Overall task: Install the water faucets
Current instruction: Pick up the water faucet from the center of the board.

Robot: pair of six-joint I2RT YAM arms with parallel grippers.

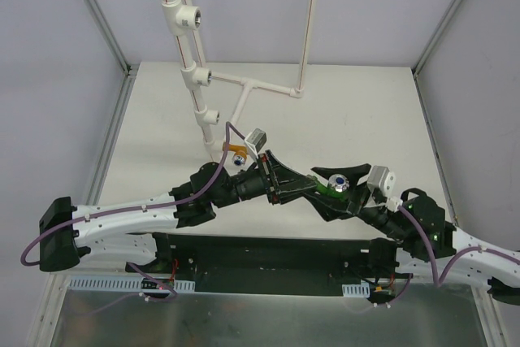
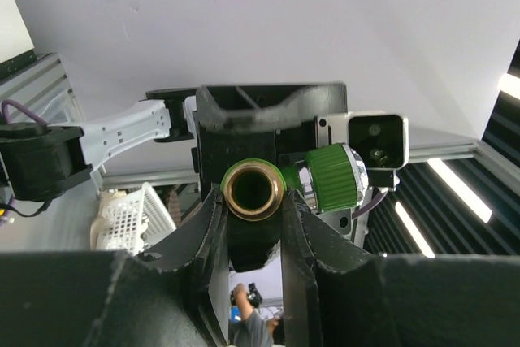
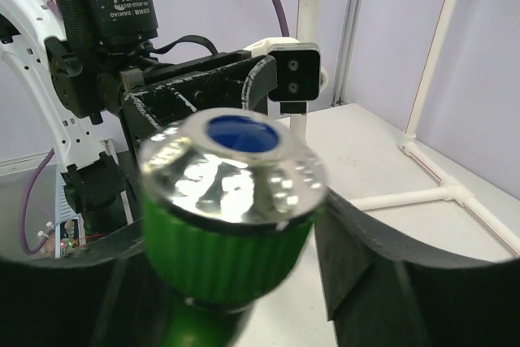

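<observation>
So, the green plastic faucet with the ribbed knob and shiny silver cap [image 3: 223,225] is held up off the white desk [image 1: 366,111], roughly mid-way along the near side, and it's gripped from one end. The left pincer [image 2: 253,210] is clamped tight on the faucet's brass threaded end [image 2: 252,188], with one black finger pressed to each side of the ring. The right pincer [image 1: 327,194] is opening around the green knob, and the silver cap with its blue centre is turned upward. The two pincers are set nose to nose, very close together.

The orange plastic faucet [image 1: 236,154] is seen a bit further left and farther back, just beside the left wrist and near the foot of the white pipe frame [image 1: 197,79]. Whether it's lying loose on the desk or fixed to something can't be told from above.

Along the slanted run of that pipe frame, three white tee fittings [image 1: 203,77] with metal threaded holes are lined up, well beyond both arms, with their holes faced to the right.
</observation>
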